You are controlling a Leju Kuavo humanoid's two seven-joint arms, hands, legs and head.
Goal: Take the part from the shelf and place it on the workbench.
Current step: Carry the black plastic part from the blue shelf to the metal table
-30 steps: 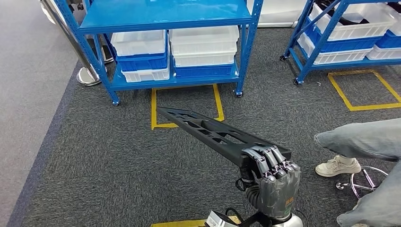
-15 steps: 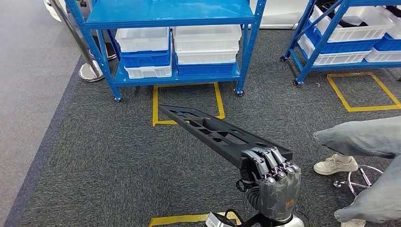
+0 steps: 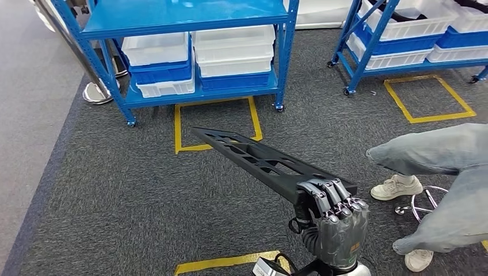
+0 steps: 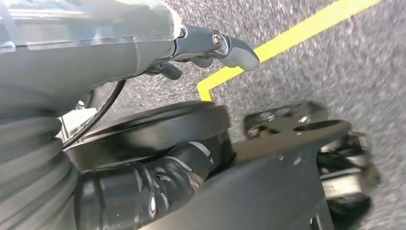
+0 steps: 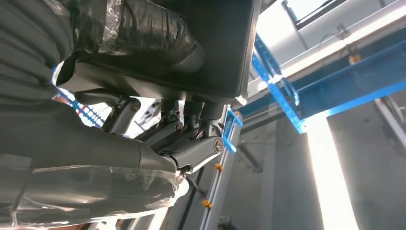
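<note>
The right hand [image 3: 336, 221] was clamped on the near end of the part [image 3: 259, 161], a long black openwork plate that reached toward 11 o'clock above the carpet [image 3: 132, 190]. It looked rigid, and I judged that this end grip must carry strong leverage. The left hand [image 4: 210, 45] hung down, and I could not tell its state.

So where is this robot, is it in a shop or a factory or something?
Most likely a factory storeroom or workshop. Blue metal shelves hold stacked white and blue bins, and yellow tape squares mark spots on the grey carpet. The right robot hand carries a long black part.
</note>
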